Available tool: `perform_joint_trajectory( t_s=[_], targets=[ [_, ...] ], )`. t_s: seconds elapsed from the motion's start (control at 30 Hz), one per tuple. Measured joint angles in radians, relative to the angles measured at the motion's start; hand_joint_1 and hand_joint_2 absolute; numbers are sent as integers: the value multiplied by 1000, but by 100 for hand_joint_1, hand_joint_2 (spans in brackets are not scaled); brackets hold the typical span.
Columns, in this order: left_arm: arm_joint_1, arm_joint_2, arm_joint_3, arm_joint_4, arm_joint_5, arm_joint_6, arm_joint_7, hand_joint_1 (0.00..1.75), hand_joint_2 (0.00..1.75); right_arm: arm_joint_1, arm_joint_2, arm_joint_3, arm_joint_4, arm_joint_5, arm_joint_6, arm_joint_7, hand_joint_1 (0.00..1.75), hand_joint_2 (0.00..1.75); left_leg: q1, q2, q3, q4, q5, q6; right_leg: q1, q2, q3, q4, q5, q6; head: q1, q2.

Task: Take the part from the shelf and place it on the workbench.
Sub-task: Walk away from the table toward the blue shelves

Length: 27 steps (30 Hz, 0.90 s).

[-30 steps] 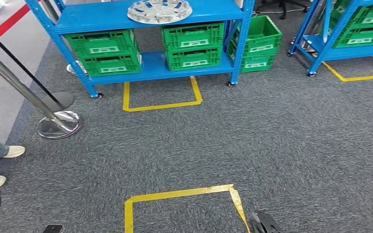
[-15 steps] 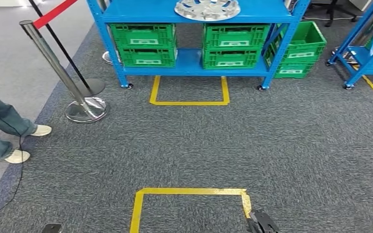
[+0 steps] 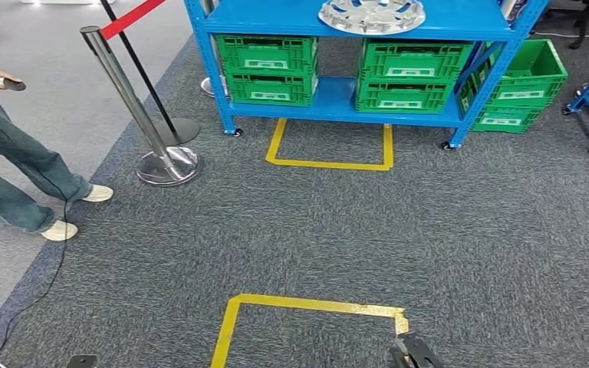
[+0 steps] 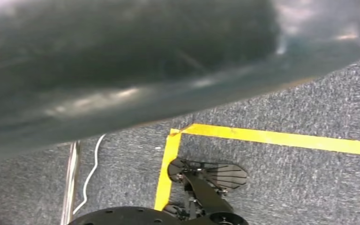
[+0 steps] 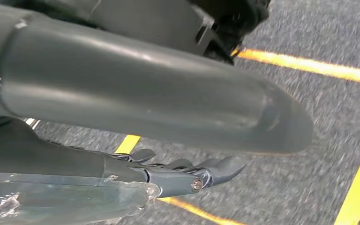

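A silver hubcap lies on the top level of a blue shelf above green crates with white, unreadable labels. Grey carpet carries yellow tape squares. The right robot hand hangs with fingers extended, holding nothing; the left's state cannot be told.

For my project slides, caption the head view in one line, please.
Silver hubcap lies on the blue shelf above green crates, beyond two yellow-taped floor squares, a person standing at left.
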Motion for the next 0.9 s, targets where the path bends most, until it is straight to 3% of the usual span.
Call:
perform_joint_trajectory(
  t_s=[0.07,0.17,0.2,0.3,0.33,0.47,0.53,0.63,0.7,0.8,0.83,0.87,0.9],
  targets=[
    [-1,0,0,0,1,4,0,0,0,0,0,0,0,-3,-1,-1,0,0,0,0,1,-3,2,16,3,2,0,0,0,-4,0,0],
    [-2,0,-1,0,3,11,0,0,0,0,0,0,1,-5,-2,-2,0,0,1,0,3,-9,3,13,6,1,0,0,-2,-13,0,0],
    [-1,0,-1,0,4,13,0,0,0,0,0,0,1,-5,-2,-2,0,0,2,0,4,-11,4,4,7,0,0,1,-2,-15,0,0],
    [-1,0,-1,0,5,13,0,0,0,0,0,0,1,-5,-4,-2,0,0,7,0,6,-17,6,-41,10,0,-2,2,-2,-19,0,0],
    [-1,0,-1,0,5,13,0,0,0,0,-1,0,1,-5,-5,-2,0,0,8,0,6,-18,6,-50,11,0,-2,2,-2,-20,1,0],
    [-1,1,-1,0,5,13,-1,0,0,0,-1,0,1,-5,-9,-2,0,0,7,0,5,-18,6,-53,10,0,-1,1,-2,-20,1,0],
    [-1,1,-1,0,9,17,0,0,0,0,0,0,1,-5,-9,-2,0,0,5,0,4,-15,1,-45,5,0,1,-5,0,-15,1,0],
    [-2,1,-1,-2,21,37,12,0,0,-1,0,0,1,-5,-9,-3,0,0,5,1,17,-39,2,-19,2,-1,6,-16,0,-3,1,0],
    [-2,0,-1,-3,26,48,20,0,0,-2,0,0,1,-5,-9,-3,0,0,12,2,36,-66,13,-12,4,-6,-16,32,-28,4,6,0],
    [-2,-1,-1,-3,29,55,25,0,0,1,-2,0,1,-5,-10,-2,0,0,16,3,45,-68,10,-16,-3,-12,-108,207,-104,18,10,0],
    [-2,-1,-1,-3,29,56,28,0,0,3,-2,0,1,-5,-10,-2,0,0,18,3,47,-67,6,-20,-7,-13,-126,235,-105,24,10,0],
    [-1,-1,-1,-3,29,57,30,0,0,4,-2,0,1,-4,-10,-2,0,0,22,2,51,-64,1,-26,-11,-13,-126,226,-87,31,10,0],
    [-1,-2,-1,-3,27,57,32,0,0,4,-2,0,1,-4,-10,-1,0,0,27,1,55,-60,-5,-33,-16,-14,-105,178,-53,40,10,0]
  ],
)
